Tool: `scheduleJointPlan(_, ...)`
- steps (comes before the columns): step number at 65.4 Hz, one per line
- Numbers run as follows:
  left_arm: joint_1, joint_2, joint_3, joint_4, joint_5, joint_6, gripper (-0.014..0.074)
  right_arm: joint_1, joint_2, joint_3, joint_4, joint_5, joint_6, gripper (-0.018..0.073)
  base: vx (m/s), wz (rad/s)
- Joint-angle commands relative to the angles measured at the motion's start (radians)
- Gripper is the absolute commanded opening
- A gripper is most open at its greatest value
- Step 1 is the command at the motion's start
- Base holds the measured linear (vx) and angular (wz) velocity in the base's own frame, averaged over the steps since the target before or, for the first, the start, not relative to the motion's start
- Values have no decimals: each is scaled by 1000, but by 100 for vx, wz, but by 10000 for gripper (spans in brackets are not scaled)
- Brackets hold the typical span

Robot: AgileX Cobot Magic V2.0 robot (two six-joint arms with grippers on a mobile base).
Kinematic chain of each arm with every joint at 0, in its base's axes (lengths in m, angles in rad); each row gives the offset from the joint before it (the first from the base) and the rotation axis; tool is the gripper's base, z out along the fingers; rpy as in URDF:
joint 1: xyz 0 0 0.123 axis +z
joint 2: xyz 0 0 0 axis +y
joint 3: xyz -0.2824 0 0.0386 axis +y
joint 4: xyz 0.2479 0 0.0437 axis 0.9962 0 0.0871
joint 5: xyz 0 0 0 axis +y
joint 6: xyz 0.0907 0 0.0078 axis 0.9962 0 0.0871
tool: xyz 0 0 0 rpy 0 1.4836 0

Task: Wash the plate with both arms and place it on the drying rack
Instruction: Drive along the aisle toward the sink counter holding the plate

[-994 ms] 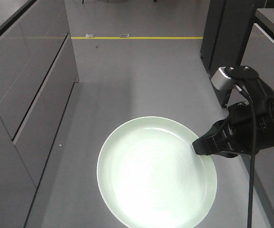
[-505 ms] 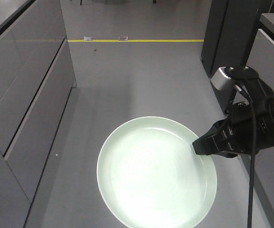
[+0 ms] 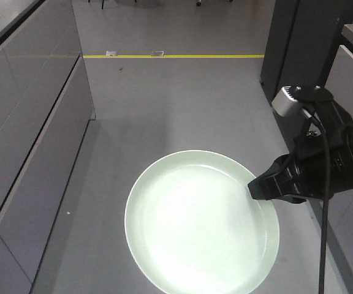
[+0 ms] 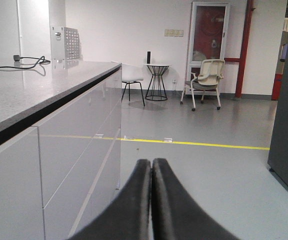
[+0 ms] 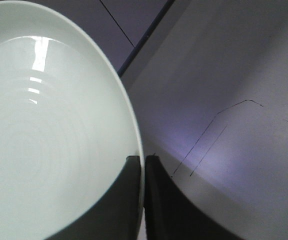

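One plate (image 3: 201, 223), pale mint green and plain, hangs face up over the grey floor (image 3: 182, 104) in the front-facing view, roughly level and held by its right-hand rim alone. The right pincer (image 3: 254, 188) is clamped on that rim. In the right wrist view its two dark fingers (image 5: 126, 200) sit one inside and one outside the raised edge, with the rim pinched between them. Light glares off the plate's middle, and faint concentric rings show on its face. A silver-grey block (image 3: 285, 101) sits on top of the right arm (image 3: 330, 165), and a black cable (image 3: 323, 233) drops from it down across the wrist.

In the left wrist view the left pincer (image 4: 151, 164) has its two black fingers pressed together tip to tip, with nothing between them. It points along the aisle, beside a long grey surface (image 4: 29, 95) with pale drawer fronts (image 4: 79, 150) below. A black cord (image 4: 29, 62) lies on that surface near a perforated metal box (image 4: 65, 44). A yellow line (image 3: 173, 56) crosses the floor ahead. Farther back a small round wire table (image 4: 157, 80) and a cream office chair (image 4: 206, 82) stand near a white wall (image 4: 124, 30).
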Motion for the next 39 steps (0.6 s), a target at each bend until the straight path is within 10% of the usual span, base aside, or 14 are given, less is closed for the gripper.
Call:
scheduleJointPlan(1,-3,-15,-21,-2,-78,-9,-6,-3,-27,-24,46,-21,-4,-1,17,-3)
scheduleJointPlan(39,-3,-15,-21,-2,-78,-9,-6,-3,-27,-24,46,-21,-4,-1,17,-5)
